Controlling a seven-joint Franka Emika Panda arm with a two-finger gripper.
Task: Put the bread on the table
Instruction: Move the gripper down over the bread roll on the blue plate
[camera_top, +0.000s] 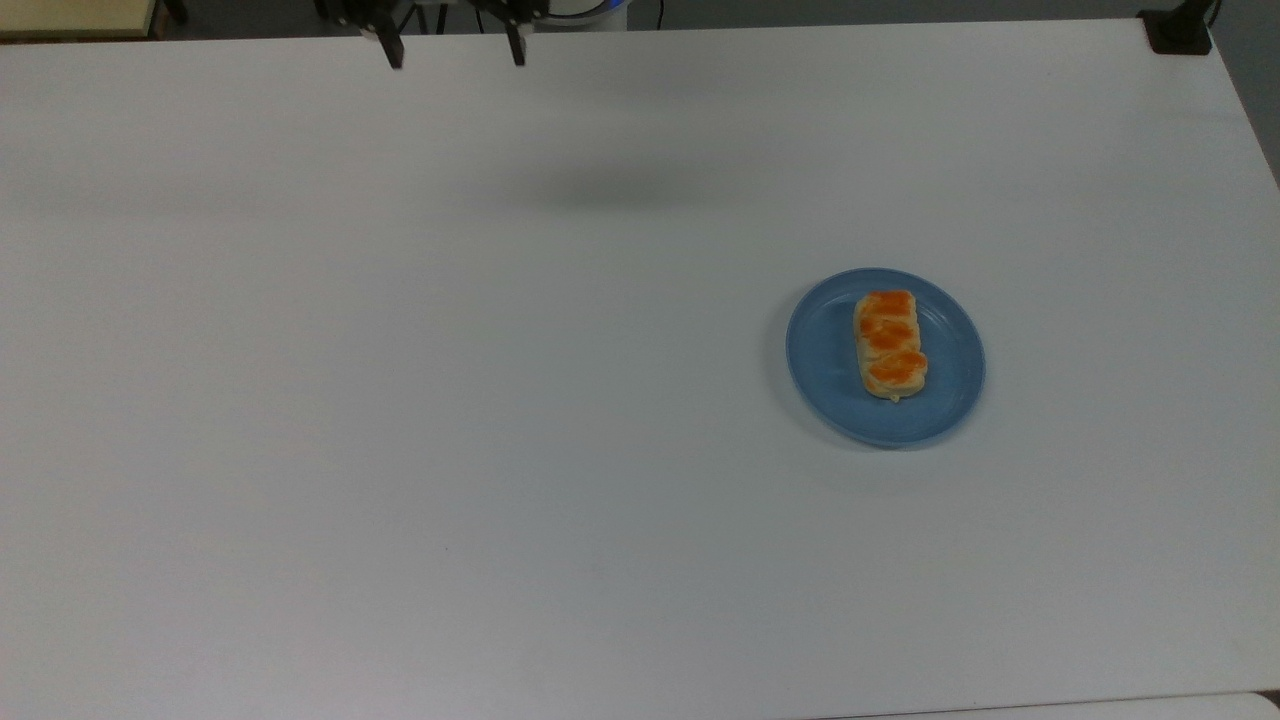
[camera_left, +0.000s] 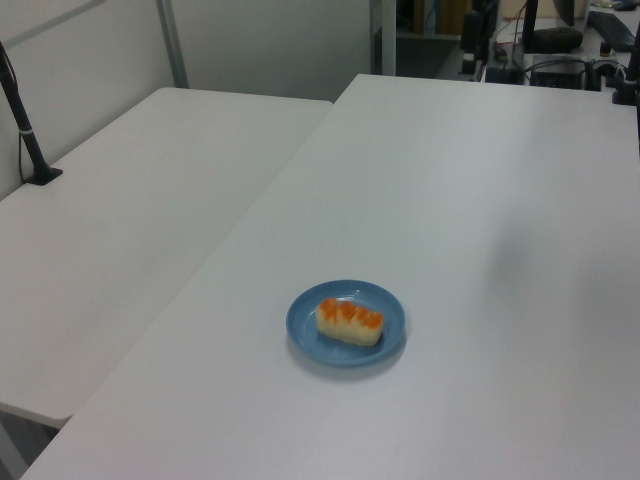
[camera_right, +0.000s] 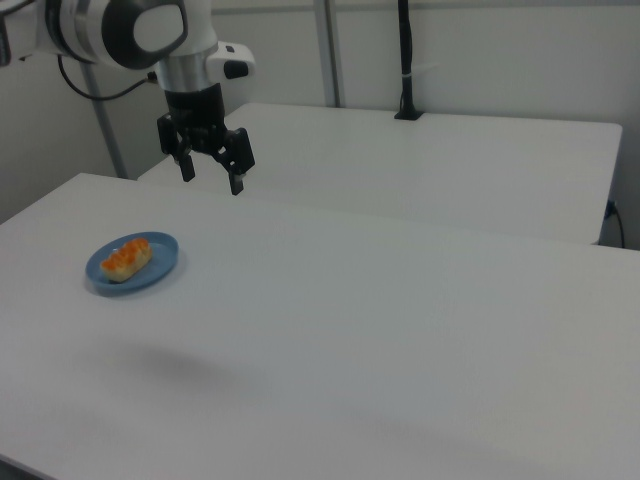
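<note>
Right of centre in the top view, the bread (camera_top: 889, 345) is lying lengthwise on a round blue plate (camera_top: 826, 372), which is itself resting on the white table (camera_top: 400, 420); the left view is showing the same pair low in the frame, the right view at far left. At the upper left of the right view, the gripper (camera_right: 210, 177) is hanging in the air well apart from the plate, its two fingers spread wide and holding nothing; its fingertips (camera_top: 396, 55) are also poking into the top edge of the top view. The task is judged to be at its start: the bread is not yet grasped.

Likely hazards, as judgements:
- The bun is looking soft, so a hard squeeze is likely to be denting or tearing it.
- The plate is light and loose, so a fingertip catching its rim during descent is likely to be tipping or sliding it.
- Fingers closing along the long axis, not across the narrow width, are likely to be missing or rolling the bun.
- A release too close to the plate is risking the bread leaning on the rim instead of lying on bare tabletop.
</note>
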